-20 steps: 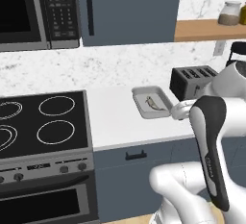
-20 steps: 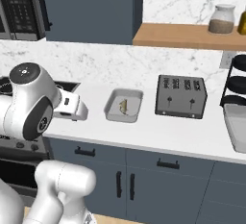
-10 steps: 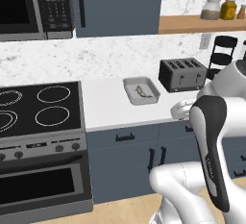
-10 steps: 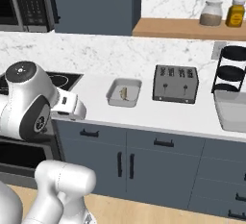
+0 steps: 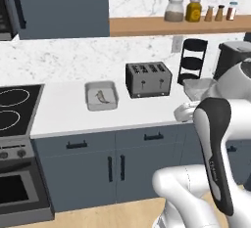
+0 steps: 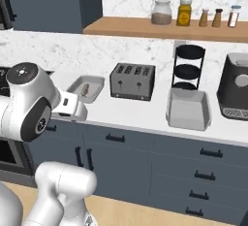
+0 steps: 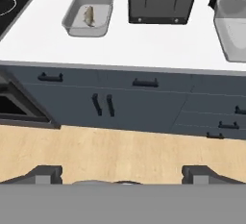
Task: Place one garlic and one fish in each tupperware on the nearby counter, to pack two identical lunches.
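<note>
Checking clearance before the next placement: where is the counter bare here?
Bare strips: between stove and the tupperware holding a fish; along the counter's front edge before the toaster. Crowded right: second tupperware, black rack and dark appliance.

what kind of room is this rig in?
A rendered home kitchen, it seems: a stovetop beside a white counter over dark cabinets, a toaster on it, and jars on a wooden wall shelf.
</note>
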